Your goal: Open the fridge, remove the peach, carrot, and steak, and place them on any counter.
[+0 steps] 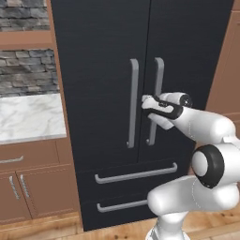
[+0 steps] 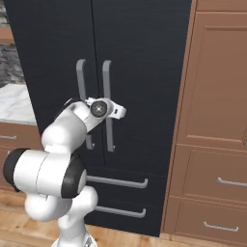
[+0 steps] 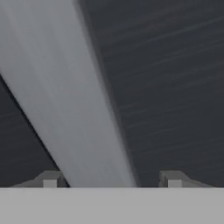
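Surface [image 1: 28, 117] w/ marble top sat far left, bare. Fridge [image 1: 103, 47] stood centre, both doors closed, so peach, carrot & steak presumably inside. Gripper [image 3: 112, 179] was at right door handle [image 1: 157, 93], approx. mid-height, for best pull leverage. Fingers [image 3: 50, 178] were spread, straddling the bar, not yet pinching it.

The fridge [image 1: 103, 70] looks matt near-black with faint grain, its handle [image 3: 65, 96] brushed grey metal.

Even flat rendered light, no glare; hand view close-up soft, blurred handle [image 3: 74, 100]
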Robot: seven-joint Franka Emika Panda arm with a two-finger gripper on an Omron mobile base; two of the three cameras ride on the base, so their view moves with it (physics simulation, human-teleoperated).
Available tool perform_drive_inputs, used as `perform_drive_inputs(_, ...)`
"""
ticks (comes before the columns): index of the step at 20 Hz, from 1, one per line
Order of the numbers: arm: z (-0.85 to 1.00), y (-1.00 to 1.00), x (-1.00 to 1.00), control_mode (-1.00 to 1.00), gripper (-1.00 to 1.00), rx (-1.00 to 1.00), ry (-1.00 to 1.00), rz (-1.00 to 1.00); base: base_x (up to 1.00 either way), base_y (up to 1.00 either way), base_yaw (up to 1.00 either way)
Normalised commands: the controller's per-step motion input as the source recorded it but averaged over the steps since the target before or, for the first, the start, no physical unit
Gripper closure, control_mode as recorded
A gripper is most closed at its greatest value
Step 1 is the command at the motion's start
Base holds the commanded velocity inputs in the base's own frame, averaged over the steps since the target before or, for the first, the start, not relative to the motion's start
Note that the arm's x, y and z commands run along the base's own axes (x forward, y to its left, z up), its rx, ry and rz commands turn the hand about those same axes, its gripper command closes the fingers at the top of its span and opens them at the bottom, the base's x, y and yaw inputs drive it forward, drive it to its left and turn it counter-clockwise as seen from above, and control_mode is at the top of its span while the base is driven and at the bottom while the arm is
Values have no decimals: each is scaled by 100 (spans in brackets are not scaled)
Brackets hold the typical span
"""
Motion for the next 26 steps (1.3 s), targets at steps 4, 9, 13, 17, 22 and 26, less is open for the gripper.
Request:
perform_drive_inputs(4, 0, 0, 0, -100, 100, 0, 0, 0, 0, 0, 0)
perform_drive_inputs(9, 0, -17, -83, -100, 100, 0, -1, -9, 0, 0, 0)
perform_drive_inputs(13, 0, -65, -100, -100, 100, 0, -1, -3, 0, 0, 0)
perform_drive_inputs(17, 0, -84, -100, -100, 100, 0, -1, -1, 0, 0, 0)
perform_drive_inputs(22, 0, -69, -100, -100, 100, -2, 0, 0, 0, 0, 0)
perform_drive_inputs(26, 0, -43, -100, -100, 100, -7, 4, 0, 0, 0, 0)
